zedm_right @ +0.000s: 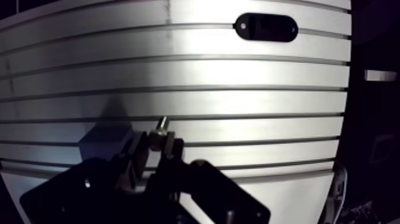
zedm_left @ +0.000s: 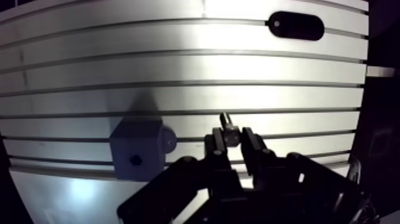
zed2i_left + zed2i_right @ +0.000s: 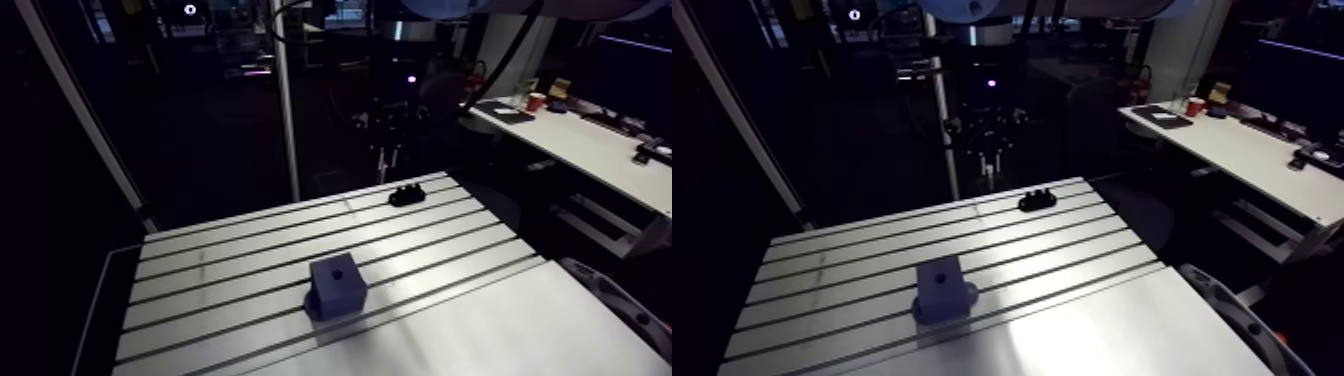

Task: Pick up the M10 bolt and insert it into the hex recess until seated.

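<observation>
Slotted table (image 2: 286,65), pincer (image 2: 232,139) clamped on the M10 bolt (image 2: 228,128) at its tips, blue block (image 2: 137,152) alongside.

The small pale metal bolt (image 2: 228,128) is pinched at its head end between the two fingers of the gripper (image 2: 232,139), its thin shank poking out past the fingertips, tilted and clear of the surface below. The dark blue cube-shaped block (image 2: 137,156) sits flat on the slotted aluminium table (image 3: 230,250), beside the gripper and apart from the bolt. A small dark recess (image 3: 337,271) opens in the middle of its top face, empty, its outline too small to make out
</observation>
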Controlling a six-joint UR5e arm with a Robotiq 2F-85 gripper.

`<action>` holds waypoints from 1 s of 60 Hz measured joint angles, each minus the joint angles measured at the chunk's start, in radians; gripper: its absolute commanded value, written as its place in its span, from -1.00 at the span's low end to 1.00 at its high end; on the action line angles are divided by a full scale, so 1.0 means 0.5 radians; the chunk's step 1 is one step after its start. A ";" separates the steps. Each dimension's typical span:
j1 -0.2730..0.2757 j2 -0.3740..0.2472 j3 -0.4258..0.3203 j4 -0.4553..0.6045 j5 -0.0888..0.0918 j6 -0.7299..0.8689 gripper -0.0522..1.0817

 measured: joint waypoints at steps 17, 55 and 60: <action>0.124 -0.104 0.058 0.140 -0.005 0.136 0.71; 0.163 -0.295 0.291 0.087 0.055 0.172 0.81; 0.164 -0.315 0.331 0.052 0.056 0.172 0.82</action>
